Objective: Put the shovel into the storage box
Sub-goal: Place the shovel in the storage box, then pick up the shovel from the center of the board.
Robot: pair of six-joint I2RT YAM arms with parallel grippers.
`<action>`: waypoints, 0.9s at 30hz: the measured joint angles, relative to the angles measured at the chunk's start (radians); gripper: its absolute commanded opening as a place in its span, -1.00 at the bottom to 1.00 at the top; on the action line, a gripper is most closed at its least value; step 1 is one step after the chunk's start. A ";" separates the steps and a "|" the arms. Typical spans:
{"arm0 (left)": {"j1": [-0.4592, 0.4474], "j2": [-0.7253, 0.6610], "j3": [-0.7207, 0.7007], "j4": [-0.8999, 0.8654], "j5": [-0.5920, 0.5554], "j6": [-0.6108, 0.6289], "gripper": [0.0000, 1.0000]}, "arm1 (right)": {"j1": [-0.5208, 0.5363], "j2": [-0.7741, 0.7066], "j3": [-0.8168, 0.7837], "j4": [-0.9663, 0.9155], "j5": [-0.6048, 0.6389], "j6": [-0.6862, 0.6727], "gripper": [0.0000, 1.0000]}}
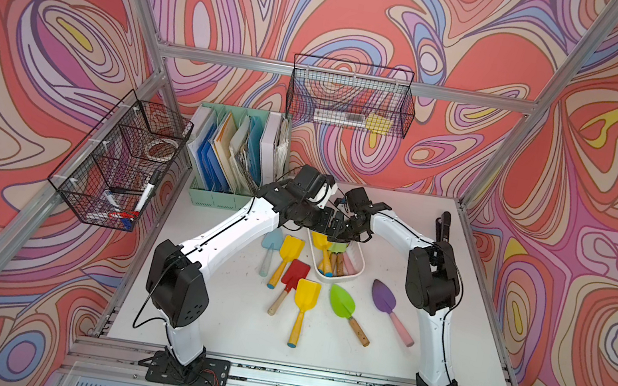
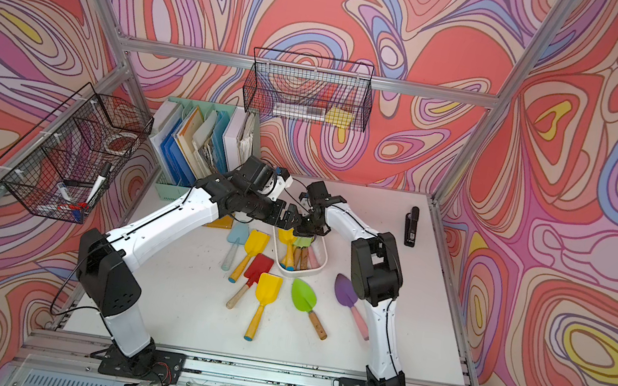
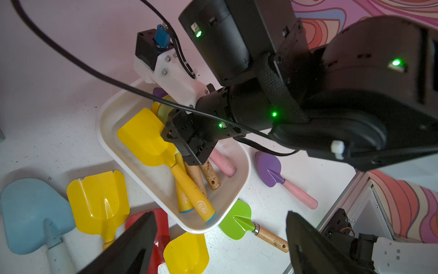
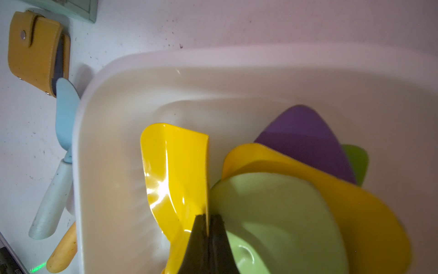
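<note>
The white storage box (image 1: 359, 268) (image 3: 246, 170) sits mid-table and holds several shovels. My right gripper (image 4: 207, 217) (image 1: 342, 238) reaches down into the box and is shut on the thin side edge of a yellow shovel (image 4: 173, 166) (image 3: 142, 135), whose blade is tipped on edge inside the box. Pale green, orange, purple and green blades (image 4: 305, 140) lie stacked beside it. My left gripper (image 3: 220, 213) (image 1: 332, 223) hangs open above the box's near end, with nothing between its fingers. More shovels lie loose on the table: light blue (image 1: 271, 242), yellow (image 1: 307, 294), red (image 1: 294, 273), green (image 1: 341, 301), purple (image 1: 385, 296).
A mint-green file organizer (image 1: 230, 148) stands at the back left. Black wire baskets hang on the left wall (image 1: 123, 160) and back wall (image 1: 350, 95). A black stapler (image 1: 444, 226) stands at the right edge. A yellow wallet (image 4: 35, 49) lies beside the box.
</note>
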 measured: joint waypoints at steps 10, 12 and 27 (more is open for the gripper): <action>0.000 0.020 0.000 -0.001 0.005 0.000 0.82 | 0.000 0.001 0.009 0.001 0.019 0.005 -1.00; 0.000 0.020 0.000 -0.001 0.005 0.000 0.83 | 0.000 0.002 0.011 0.002 0.021 0.008 -1.00; 0.000 0.032 0.001 -0.005 0.008 0.000 0.83 | 0.000 0.002 0.012 0.002 0.027 0.016 -0.75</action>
